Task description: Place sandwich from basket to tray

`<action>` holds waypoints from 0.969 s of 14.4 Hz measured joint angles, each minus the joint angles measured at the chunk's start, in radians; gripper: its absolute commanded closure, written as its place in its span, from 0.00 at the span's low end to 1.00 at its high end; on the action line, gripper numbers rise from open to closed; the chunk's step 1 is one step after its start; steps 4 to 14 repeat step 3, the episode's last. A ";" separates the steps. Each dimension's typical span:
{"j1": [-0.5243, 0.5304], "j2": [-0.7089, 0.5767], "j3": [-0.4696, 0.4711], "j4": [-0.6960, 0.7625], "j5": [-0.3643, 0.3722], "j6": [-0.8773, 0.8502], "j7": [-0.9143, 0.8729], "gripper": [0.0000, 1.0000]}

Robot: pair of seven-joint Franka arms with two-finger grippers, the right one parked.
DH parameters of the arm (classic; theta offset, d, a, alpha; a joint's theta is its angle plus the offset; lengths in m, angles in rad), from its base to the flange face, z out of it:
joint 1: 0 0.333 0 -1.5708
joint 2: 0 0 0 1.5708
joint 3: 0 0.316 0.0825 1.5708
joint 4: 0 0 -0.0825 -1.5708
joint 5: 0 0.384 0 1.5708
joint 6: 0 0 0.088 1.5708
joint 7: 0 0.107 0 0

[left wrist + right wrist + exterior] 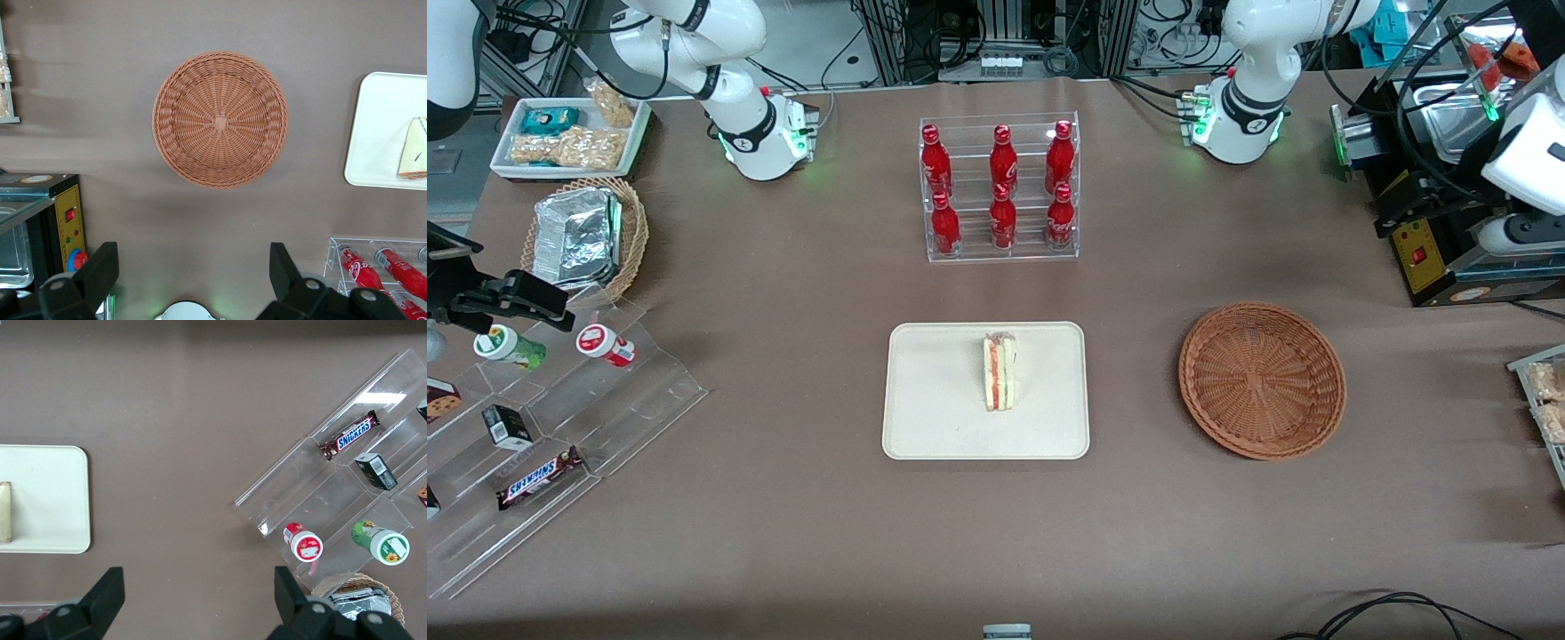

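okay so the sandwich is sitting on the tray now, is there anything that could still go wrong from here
Little, probably. The sandwich stands on a narrow edge on the tray, so a knock to the table might tip it. The gripper is open above the table, beside the empty basket; a low sweep could nudge the basket.

The tray (380, 133) and sandwich (415, 150) are running off the left wrist view's edge. The gripper (193, 273), high above the basket (220, 120), is showing only spread fingertips (100, 270).
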State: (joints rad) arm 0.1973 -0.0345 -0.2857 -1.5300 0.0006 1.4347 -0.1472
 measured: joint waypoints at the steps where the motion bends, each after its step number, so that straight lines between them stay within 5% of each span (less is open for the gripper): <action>1: 0.000 0.000 -0.005 0.000 0.000 0.000 0.000 0.00; 14: 0.000 0.000 -0.008 0.000 0.000 0.001 0.000 0.00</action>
